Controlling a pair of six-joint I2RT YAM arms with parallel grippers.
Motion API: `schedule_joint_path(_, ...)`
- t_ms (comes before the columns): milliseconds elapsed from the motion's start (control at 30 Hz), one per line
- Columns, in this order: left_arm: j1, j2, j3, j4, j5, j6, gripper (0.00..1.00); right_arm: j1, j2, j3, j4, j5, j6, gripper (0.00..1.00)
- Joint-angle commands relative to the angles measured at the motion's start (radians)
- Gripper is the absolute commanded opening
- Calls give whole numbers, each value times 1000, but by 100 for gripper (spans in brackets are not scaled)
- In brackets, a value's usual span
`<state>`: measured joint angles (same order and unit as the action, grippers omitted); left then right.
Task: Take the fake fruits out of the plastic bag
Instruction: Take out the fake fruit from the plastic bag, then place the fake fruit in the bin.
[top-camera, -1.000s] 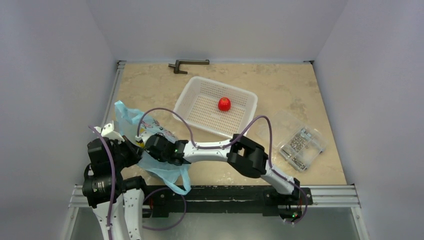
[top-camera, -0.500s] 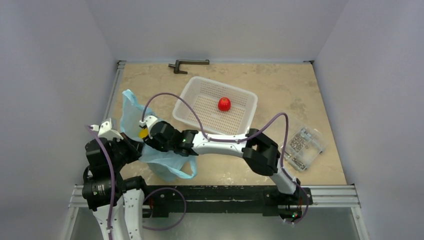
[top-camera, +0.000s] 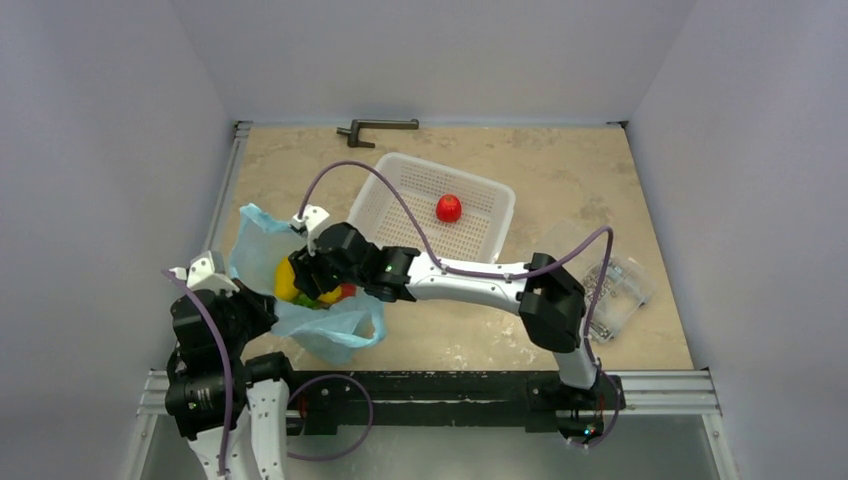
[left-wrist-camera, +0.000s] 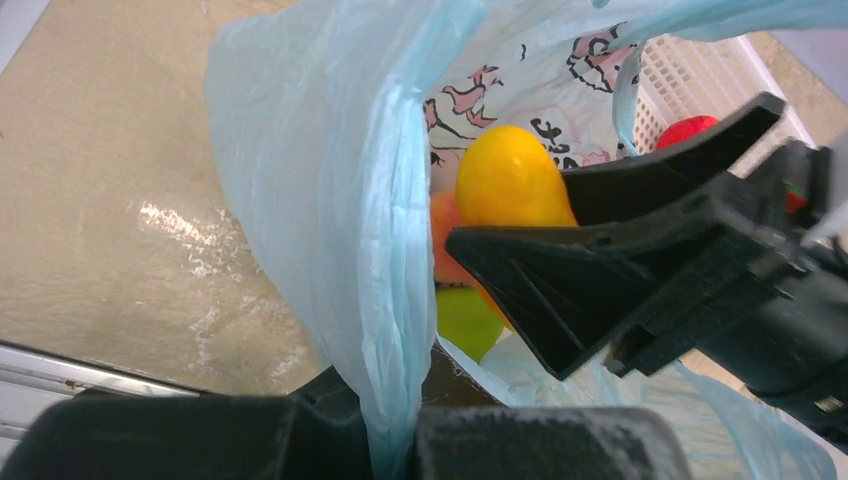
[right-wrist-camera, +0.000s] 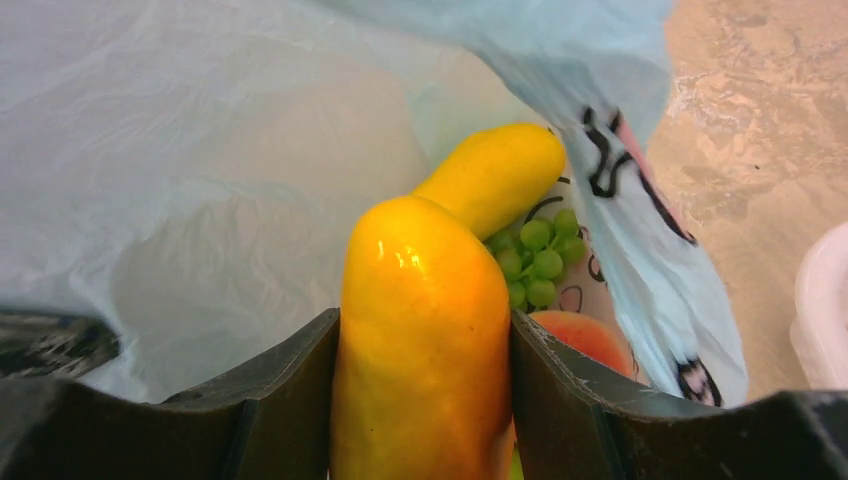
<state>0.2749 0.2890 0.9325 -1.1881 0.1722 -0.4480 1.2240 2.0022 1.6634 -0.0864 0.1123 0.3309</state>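
Blue plastic bag sits at the desk's near-left edge, its rim pinched in the left claw. Inside, the right claw clamps an orange-yellow oblong fruit above a grape bunch and a peach. Beyond, a white basket holds a red fruit.

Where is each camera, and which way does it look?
Top: high behind the arms, looking down on the table; both arms show.
Left wrist: on the left gripper, facing the plastic bag's mouth; fingers pinch it.
Right wrist: on the right gripper, looking into the bag; fingers clamp the orange-yellow fruit.
Both wrist views share that fruit.
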Motion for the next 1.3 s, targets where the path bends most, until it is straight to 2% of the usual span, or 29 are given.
schedule_joint_path(0, 6, 48, -14, 15, 18, 0, 0, 2, -164, -29, 55, -16, -10, 0)
schedule_joint_path(300, 5, 122, -36, 31, 84, 32, 0, -39, -359, -118, 140, -15, 12, 0)
schedule_joint_path(533, 6, 127, -40, 40, 94, 30, 0, -155, -414, -232, 147, 222, -30, 0)
schedule_joint_path(700, 6, 113, -40, 43, 97, 29, 0, -257, -337, -279, 59, 363, -67, 0)
schedule_joint_path(867, 6, 113, -41, 43, 100, 29, 0, -304, -151, -199, -97, 471, -125, 1)
schedule_joint_path(967, 6, 111, -41, 43, 101, 31, 0, -311, -46, -164, -131, 501, -170, 7)
schedule_joint_path(1167, 5, 105, -42, 44, 102, 31, 0, -325, 46, -141, -115, 474, -193, 27)
schedule_joint_path(1267, 6, 105, -41, 45, 104, 32, 0, -328, 68, -127, -130, 449, -187, 40)
